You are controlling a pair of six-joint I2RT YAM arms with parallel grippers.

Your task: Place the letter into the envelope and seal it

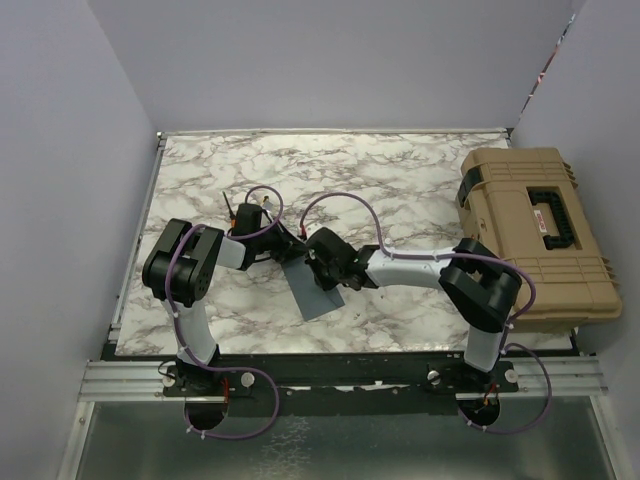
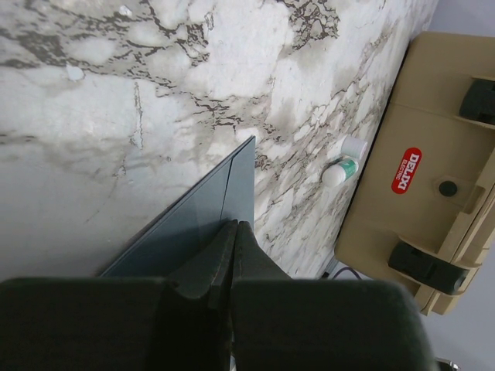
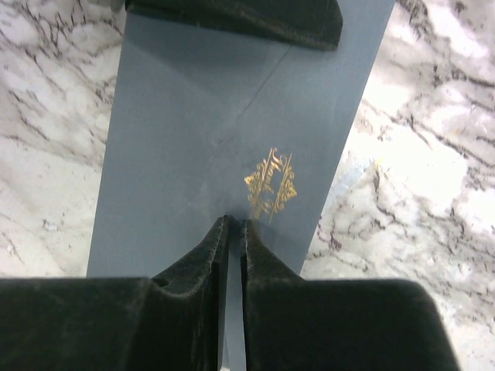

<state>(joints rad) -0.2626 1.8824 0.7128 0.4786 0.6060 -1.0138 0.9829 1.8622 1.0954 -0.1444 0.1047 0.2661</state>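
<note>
Watch the envelope (image 3: pixel 193 139): it lies on the table (image 1: pixel 400 180) near its centre, a little toward 6 o'clock, with both arms on it. Your left end effector (image 2: pixel 234 232) is clamped shut on one short edge. Your right end effector (image 3: pixel 234 228) is pressing on its face, just beside the gold monogram (image 3: pixel 271 185). With thin paper held at one end and pressed on its face, any drift apart could tear or crease it, and any push together could buckle it across the middle. If one side lets go without the other ready, I'd expect the sheet to stay lying on the table. The letter shows in none of the views, so you cannot tell whether it is inside. If it is and the flap is not down, tipping the open side low could let it slide out. Keep the right arm clear of the tan case (image 1: pixel 535 235) at 3 o'clock.
</note>
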